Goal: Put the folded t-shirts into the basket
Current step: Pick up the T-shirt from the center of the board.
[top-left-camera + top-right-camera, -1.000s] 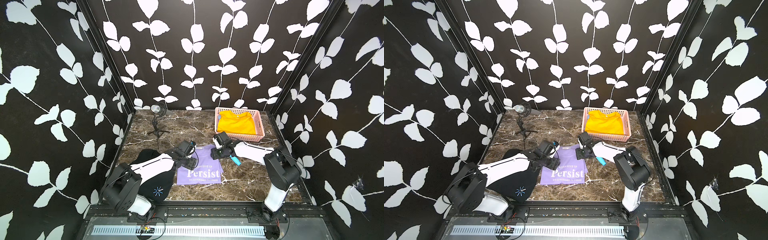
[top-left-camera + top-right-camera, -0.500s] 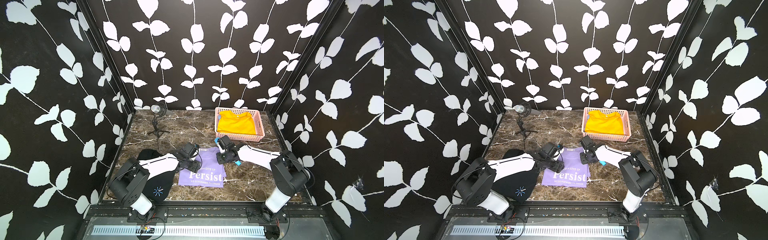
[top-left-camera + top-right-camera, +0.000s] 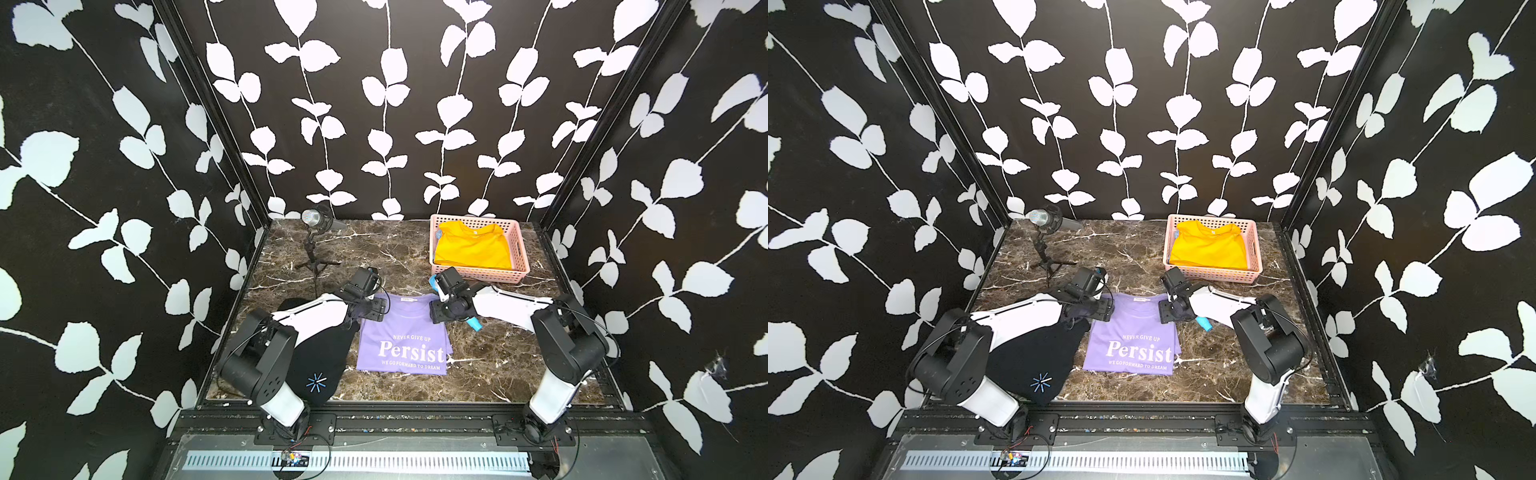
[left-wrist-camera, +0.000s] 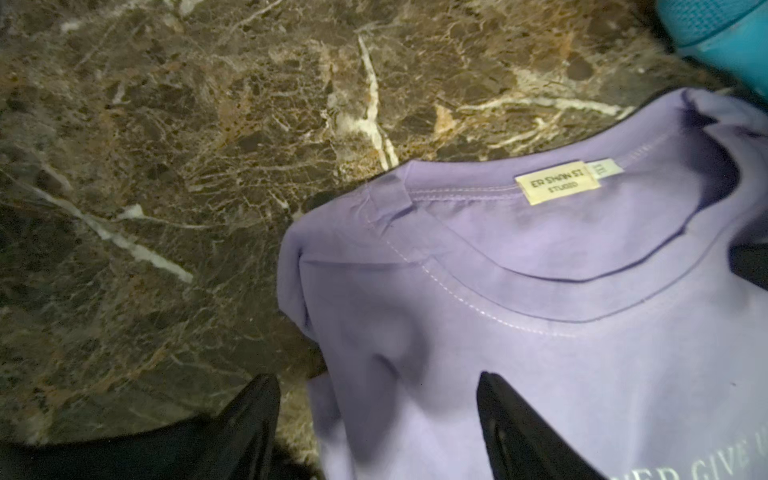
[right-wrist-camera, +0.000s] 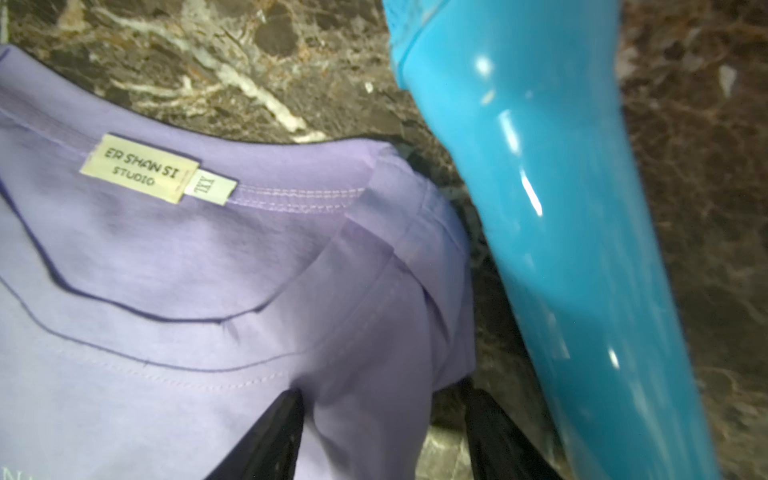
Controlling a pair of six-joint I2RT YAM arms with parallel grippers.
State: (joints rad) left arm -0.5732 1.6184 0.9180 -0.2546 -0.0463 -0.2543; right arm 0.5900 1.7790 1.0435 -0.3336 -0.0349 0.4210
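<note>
The lilac tee [image 3: 401, 332] lies flat on the bench [image 3: 415, 257], just in front of the basket [image 3: 478, 275], which holds the yellow tee [image 3: 471, 249]. The left fingers [image 4: 249, 424] and right fingers [image 5: 278, 428], both spread, straddle its basket-side corners. That looks set for a level two-armed lift.

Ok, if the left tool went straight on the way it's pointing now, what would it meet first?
Most likely the lilac t-shirt: the left tool is open, angled down at its shoulder corner beside the collar, one finger over the cloth. Whether it touches yet, I cannot tell.
</note>
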